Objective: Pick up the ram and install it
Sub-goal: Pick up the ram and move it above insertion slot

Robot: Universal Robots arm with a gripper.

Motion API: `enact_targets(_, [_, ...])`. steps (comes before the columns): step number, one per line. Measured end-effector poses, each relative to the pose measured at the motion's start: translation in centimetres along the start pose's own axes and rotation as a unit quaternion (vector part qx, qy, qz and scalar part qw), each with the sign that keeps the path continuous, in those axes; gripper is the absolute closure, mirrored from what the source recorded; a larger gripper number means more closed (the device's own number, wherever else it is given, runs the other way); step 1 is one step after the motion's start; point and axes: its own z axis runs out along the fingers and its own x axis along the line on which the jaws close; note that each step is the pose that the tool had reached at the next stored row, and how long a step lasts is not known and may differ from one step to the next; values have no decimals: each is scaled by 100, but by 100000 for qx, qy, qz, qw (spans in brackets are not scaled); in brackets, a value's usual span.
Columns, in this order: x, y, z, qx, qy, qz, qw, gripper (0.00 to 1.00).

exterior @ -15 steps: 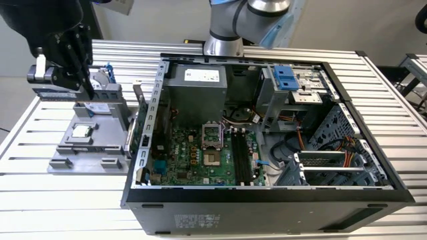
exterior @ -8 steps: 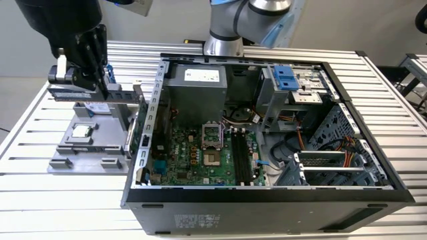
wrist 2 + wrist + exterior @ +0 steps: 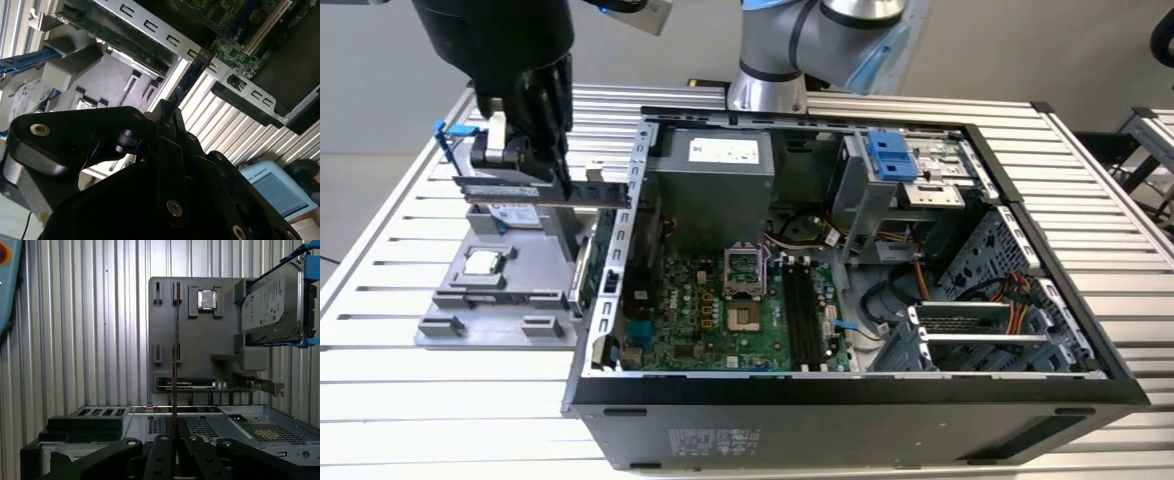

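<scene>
claw [image 3: 540,165] clamped on the ram [image 3: 574,192], pinching its flat faces so the bottom edge is probably free for seating; stick hangs level just outside the case [image 3: 640,170] wall, slots [image 3: 803,312] inside the case unfilled.

A: Case position?
B: Case [image 3: 854,410] on the slatted table [image 3: 400,400], open side up; robot base [image 3: 767,90] behind it. Motherboard [image 3: 707,320] in the case, memory slots [image 3: 803,315] on the board.
A: Holder?
B: Holder [image 3: 507,300] on the table, just beside the case, on the exterior view's left. Processor chip [image 3: 483,262] and hard drive [image 3: 272,305] sit on the holder. Ram [image 3: 598,192], clamped in the gripper [image 3: 544,190], hangs above the holder, near the case wall.
</scene>
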Motion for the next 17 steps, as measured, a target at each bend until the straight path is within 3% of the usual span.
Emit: enact_targets(17, [-16, -578, -15, -350, 11, 11, 99999, 100])
